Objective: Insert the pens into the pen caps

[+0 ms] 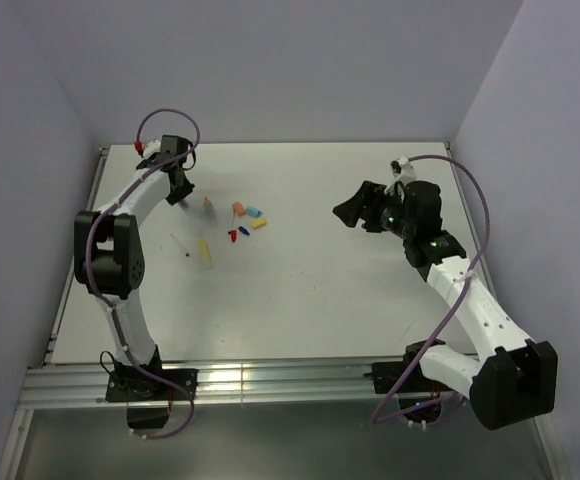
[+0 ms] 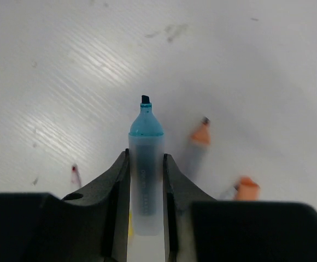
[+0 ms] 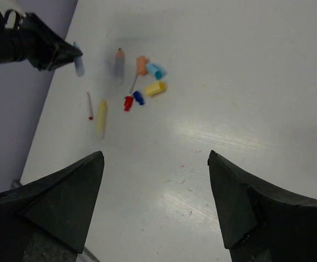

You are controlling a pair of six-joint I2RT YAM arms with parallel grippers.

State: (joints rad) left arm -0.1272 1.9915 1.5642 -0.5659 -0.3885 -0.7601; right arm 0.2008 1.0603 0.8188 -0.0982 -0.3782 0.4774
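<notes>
The pen (image 2: 145,164) at frame centre was frosted white with a teal tip. At upper left, the pen caps (image 3: 155,88) were orange, light blue, yellow, red and dark blue.

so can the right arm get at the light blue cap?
Probably yes. The right gripper is open and nothing lies between it and the light blue cap. The orange cap sits close beside it, so the grasp may be tight.
</notes>
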